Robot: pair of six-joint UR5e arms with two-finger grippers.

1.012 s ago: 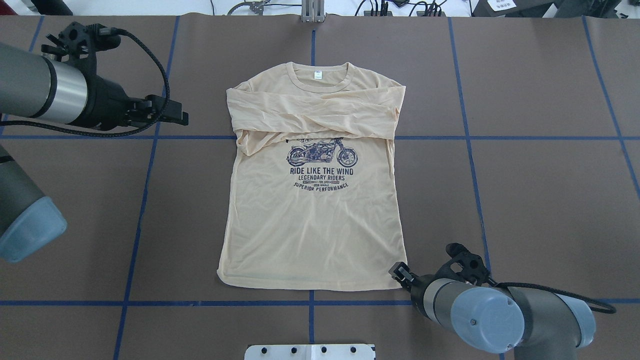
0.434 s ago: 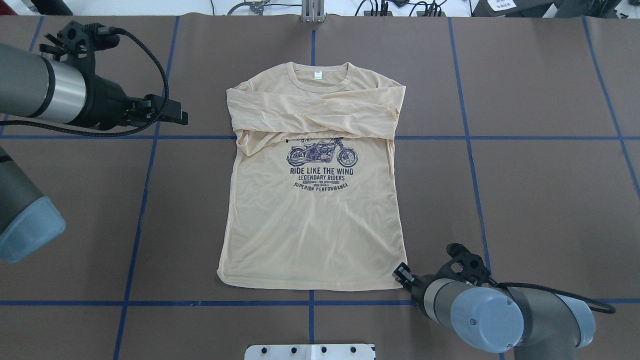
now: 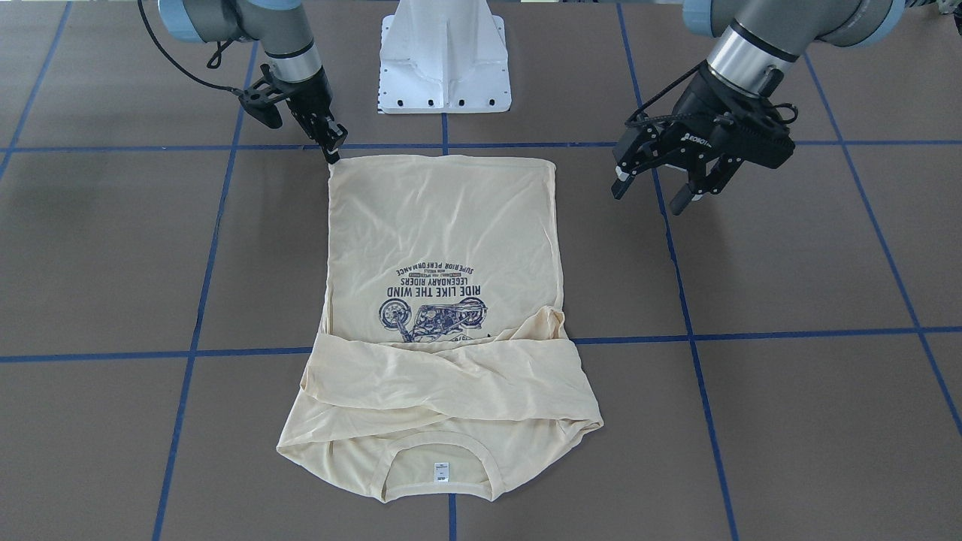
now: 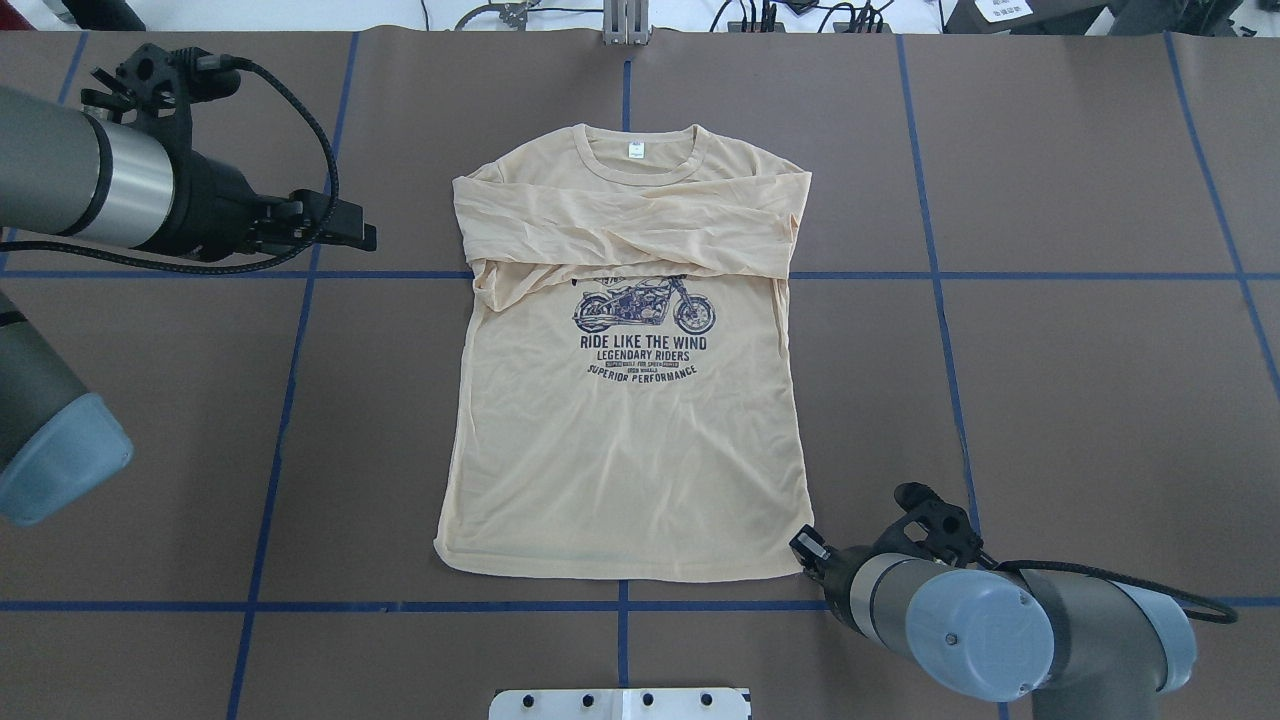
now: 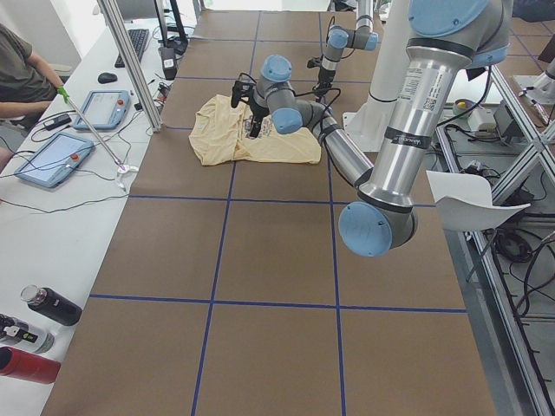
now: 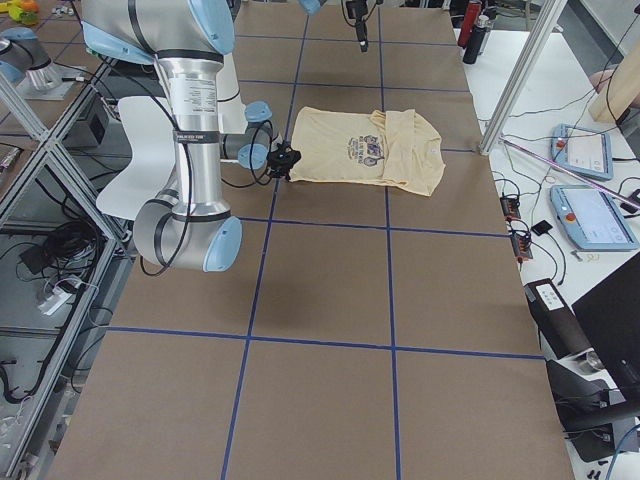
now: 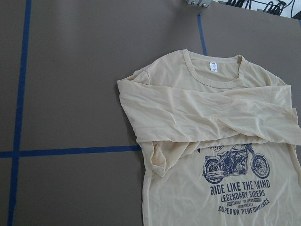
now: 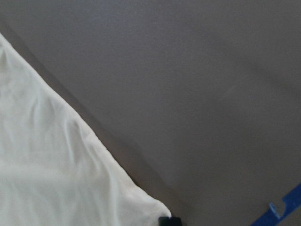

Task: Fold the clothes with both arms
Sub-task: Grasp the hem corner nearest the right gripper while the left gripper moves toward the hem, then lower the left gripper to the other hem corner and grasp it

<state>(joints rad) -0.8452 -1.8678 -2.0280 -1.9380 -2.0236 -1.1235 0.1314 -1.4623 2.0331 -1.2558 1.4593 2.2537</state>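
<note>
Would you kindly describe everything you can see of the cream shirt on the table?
The shirt is thin, pale cream-yellow cloth lying flat, front up, on the brown table, its ribbed collar away from the robot, with a small white label. Both long sleeves are folded across the chest, partly covering the navy motorcycle print. The right gripper is at one hem corner; a grip cannot be confirmed.

You are looking at a brown tabletop [image 4: 1080,400] crossed by blue tape lines [image 4: 1050,275]. The cream shirt [image 4: 620,470] is lying flat on it, sleeves folded across the chest.
</note>
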